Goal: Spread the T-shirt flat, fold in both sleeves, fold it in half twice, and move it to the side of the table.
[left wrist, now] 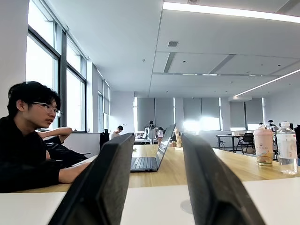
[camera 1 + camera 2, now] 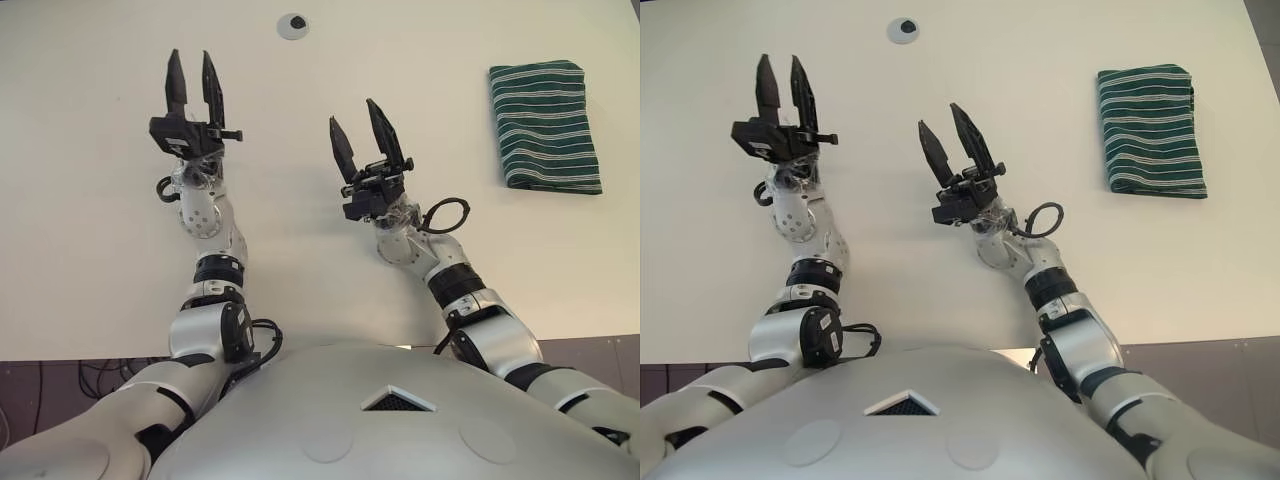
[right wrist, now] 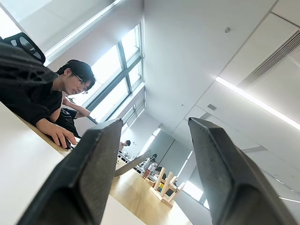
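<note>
the left pincer (image 2: pixel 191 62) is hovering over the table (image 2: pixel 80 260), its fingers parted and gripping nothing. the right pincer (image 2: pixel 352 115) is gaping too, also empty. the folded t-shirt (image 2: pixel 545 125) is lying well to its right, near the table's edge.

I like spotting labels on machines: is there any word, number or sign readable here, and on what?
No text is readable anywhere.
Folded green-and-white striped T-shirt on the white table: stripes only, no print.
Pale plastic drink cup and clear plastic bottle on the far wooden desk: labels too small to read.
Black left hand and right hand: no markings visible.
</note>
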`<state>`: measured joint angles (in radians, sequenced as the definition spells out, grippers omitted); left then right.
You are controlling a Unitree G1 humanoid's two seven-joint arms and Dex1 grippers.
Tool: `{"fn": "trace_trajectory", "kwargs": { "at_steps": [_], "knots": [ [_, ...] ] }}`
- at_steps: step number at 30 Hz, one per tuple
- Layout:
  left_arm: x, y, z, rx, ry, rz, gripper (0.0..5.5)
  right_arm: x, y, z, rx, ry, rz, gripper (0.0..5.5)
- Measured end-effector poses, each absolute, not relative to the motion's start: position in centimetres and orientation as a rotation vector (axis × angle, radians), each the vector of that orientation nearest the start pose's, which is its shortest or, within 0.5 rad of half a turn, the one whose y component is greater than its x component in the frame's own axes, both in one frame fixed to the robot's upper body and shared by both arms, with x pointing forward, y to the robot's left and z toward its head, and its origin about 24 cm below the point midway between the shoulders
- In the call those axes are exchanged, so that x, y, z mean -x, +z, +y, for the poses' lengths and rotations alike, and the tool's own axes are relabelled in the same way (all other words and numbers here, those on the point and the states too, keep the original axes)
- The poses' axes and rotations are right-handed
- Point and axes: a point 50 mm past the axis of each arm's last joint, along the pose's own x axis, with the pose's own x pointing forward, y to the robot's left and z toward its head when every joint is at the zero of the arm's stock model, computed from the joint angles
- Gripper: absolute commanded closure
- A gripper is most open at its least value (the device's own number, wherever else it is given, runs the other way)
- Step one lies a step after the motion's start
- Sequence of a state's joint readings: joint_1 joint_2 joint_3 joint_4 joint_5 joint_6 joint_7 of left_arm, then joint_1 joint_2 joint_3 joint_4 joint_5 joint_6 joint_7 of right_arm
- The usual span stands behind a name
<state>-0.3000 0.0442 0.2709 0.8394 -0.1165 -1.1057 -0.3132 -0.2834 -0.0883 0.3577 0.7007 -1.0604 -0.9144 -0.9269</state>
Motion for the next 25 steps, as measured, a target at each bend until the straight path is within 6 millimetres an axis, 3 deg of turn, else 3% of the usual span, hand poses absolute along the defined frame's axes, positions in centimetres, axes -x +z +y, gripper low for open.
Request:
{"fn": "trace_trajectory", "kwargs": {
  "at_steps": [10,16,23,25],
  "knots": [
    [-26.0,4.2,17.7,-0.108,-0.030,-0.654,3.69,-24.5,2.2,-6.8,0.540,0.245,-0.877,2.93],
    [-26.6,3.8,17.6,-0.062,-0.002,-0.610,3.69,-25.9,2.4,-9.7,0.435,0.139,-0.772,2.93],
    [-27.4,4.4,17.3,-0.060,-0.015,-0.626,3.69,-27.9,3.5,-12.2,0.161,0.178,-0.574,2.93],
    [-27.6,4.2,17.3,-0.057,-0.007,-0.608,3.69,-27.9,3.4,-12.1,0.042,0.199,-0.541,2.93]
  ]
}}
